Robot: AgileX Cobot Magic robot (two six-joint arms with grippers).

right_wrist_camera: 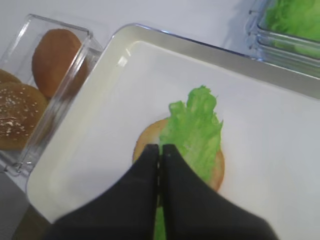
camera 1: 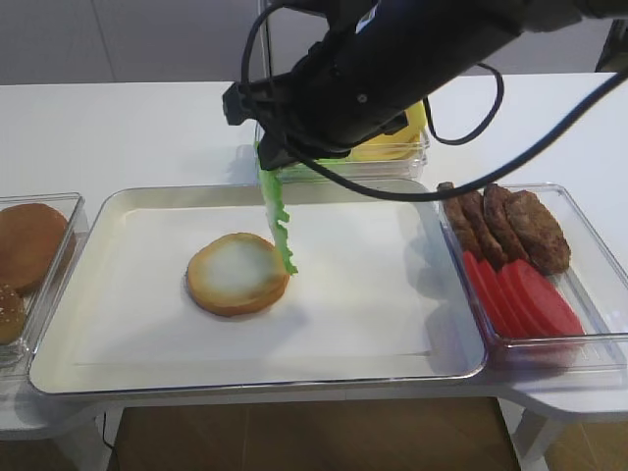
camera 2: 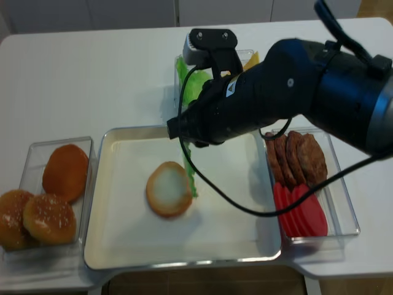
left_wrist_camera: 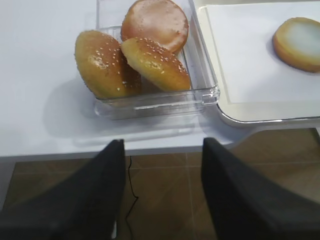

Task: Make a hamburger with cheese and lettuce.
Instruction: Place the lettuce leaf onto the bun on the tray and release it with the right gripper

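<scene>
The hamburger's flat bun half [camera 1: 237,274], pale face up, lies on the tray [camera 1: 392,324]. My right gripper [right_wrist_camera: 160,148] is shut on a green lettuce leaf [right_wrist_camera: 195,125]. The lettuce [camera 1: 280,221] hangs down from the gripper [camera 1: 267,165], its lower end at the bun's right edge. In the right wrist view the leaf covers much of the bun [right_wrist_camera: 218,167]. Yellow cheese [camera 1: 388,150] lies in a clear box behind the arm, mostly hidden. My left gripper [left_wrist_camera: 162,145] is open and empty, off the table's front edge, near the bun box.
A clear box of darker domed buns [left_wrist_camera: 150,60] stands left of the tray. A box with patties [camera 1: 505,226] and tomato slices [camera 1: 520,294] stands at the right. A box of more lettuce [camera 2: 193,83] stands behind the tray.
</scene>
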